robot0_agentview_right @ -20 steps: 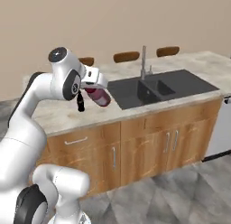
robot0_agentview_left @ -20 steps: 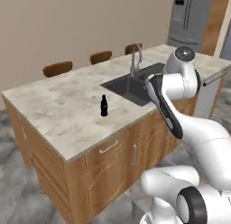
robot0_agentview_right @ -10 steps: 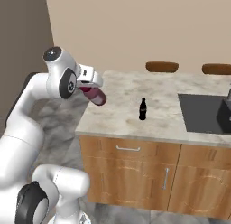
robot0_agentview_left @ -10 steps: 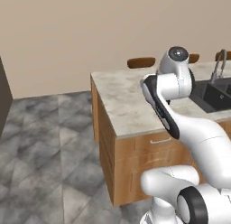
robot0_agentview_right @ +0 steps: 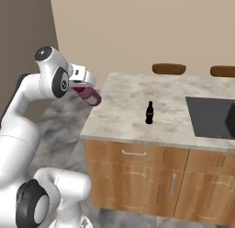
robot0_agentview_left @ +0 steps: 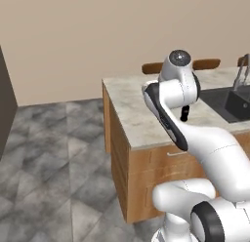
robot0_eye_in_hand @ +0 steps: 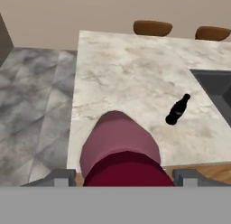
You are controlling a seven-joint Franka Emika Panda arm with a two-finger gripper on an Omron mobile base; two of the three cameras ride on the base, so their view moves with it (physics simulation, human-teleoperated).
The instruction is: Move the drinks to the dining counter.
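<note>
You are in the carry step: the worktop [robot0_agentview_right: 124,112], the long marble island, lies ahead, and the slim cola bottle [robot0_agentview_right: 149,113] already stands upright on it, well short of the sink [robot0_agentview_right: 212,116]. Your arm is folded high, elbow back, wrist turned toward the island's near corner. The claw [robot0_agentview_right: 81,84] is clamped around the dark-red juice bottle [robot0_agentview_right: 88,95], which hangs tilted in the air just off the worktop's end, over the floor. Next, I judge, you must reach over the marble, bring the bottle upright, lower it and release.
</note>
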